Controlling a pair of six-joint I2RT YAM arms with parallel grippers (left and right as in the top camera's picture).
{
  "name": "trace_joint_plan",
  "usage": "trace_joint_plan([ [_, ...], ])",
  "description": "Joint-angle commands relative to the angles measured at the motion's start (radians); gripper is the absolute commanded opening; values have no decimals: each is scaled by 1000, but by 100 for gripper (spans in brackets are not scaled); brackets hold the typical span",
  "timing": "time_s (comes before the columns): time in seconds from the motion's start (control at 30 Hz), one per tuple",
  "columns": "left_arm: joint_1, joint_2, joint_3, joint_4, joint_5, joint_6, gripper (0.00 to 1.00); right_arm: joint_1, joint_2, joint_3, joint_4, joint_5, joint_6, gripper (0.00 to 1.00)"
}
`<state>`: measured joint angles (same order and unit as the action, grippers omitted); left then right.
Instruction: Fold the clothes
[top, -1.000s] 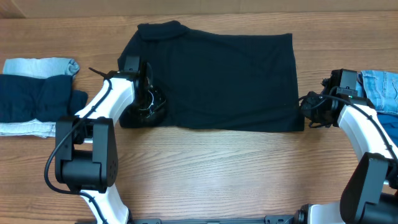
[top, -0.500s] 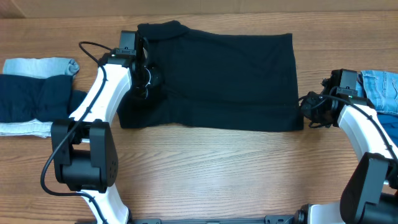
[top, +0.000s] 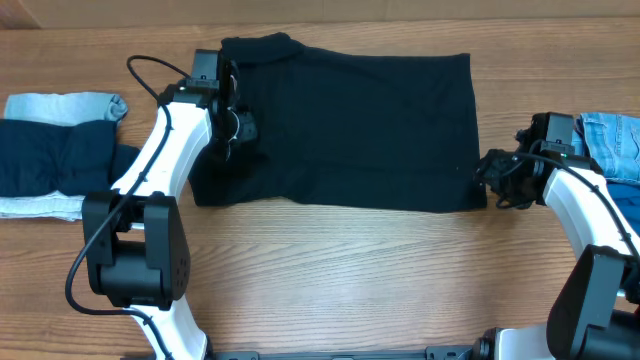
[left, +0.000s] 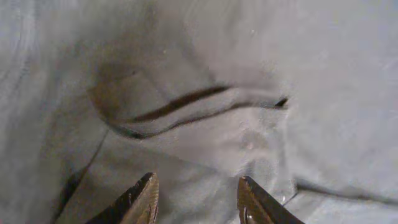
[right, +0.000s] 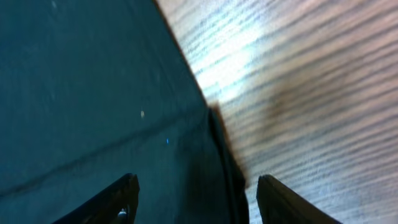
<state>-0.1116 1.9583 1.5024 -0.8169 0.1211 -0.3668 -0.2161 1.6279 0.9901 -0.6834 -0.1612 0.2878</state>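
Layout of cloth and grippers for a fold; the black garment lies spread flat, roughly rectangular, across the middle of the table, long sides running left to right. My left gripper is over the garment's left end, inside the edge; its wrist view shows the jaws spread above a raised wrinkle with cloth beneath them and nothing pinched, a stance I judge suited to closing on that loose ridge, not on flat fabric. My right gripper sits at the opposite end near the lower right corner; its wrist view shows the jaws spread astride the hem, one finger over cloth and one over bare wood, so that closing would catch the edge itself. Both arms thus flank the garment, presumably so that each end can be lifted together. Other clothes are kept well apart from the work: a navy garment and a light-blue garment at far left; a denim garment at far right.
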Motion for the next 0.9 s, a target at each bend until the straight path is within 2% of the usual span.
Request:
trace_joint_plan([
  [0.0, 12, -2, 21, -69, -54, 64, 52, -2, 3, 24, -34, -98, 3, 65],
  [0.1, 43, -2, 2, -150, -55, 58, 47, 6, 3, 24, -100, -155, -5, 65],
  [0.17, 101, -2, -2, -148, -41, 56, 49, 21, 3, 24, -116, -155, -8, 66],
  [0.2, 143, -2, -2, -122, 17, 79, 55, 31, 3, 24, -115, -155, -8, 66],
  [0.33, 210, -1, -2, -109, 109, 224, 56, 71, 3, 24, -114, -155, -8, 66],
  [0.43, 173, 0, -2, -58, 162, 225, 40, 84, 3, 24, -95, -155, -8, 66],
  [0.53, 97, 11, -2, 24, 150, 225, 38, 84, 3, 24, -85, -155, -8, 66],
  [0.57, 74, 29, -2, 40, 132, 225, 34, 84, 3, 24, -86, -155, -8, 66],
  [0.6, 60, 49, -2, 48, 135, 224, 29, 84, 3, 24, -86, -155, -8, 66],
  [0.67, 24, 115, -2, 46, 142, 221, 4, 84, 3, 24, -85, -154, -8, 66],
  [0.77, 6, 174, -2, 77, 142, 221, 4, 84, 3, 24, -73, -154, -8, 66],
  [0.87, 6, 180, -2, 180, 142, 221, 4, 84, 3, 24, -70, -154, -8, 66],
])
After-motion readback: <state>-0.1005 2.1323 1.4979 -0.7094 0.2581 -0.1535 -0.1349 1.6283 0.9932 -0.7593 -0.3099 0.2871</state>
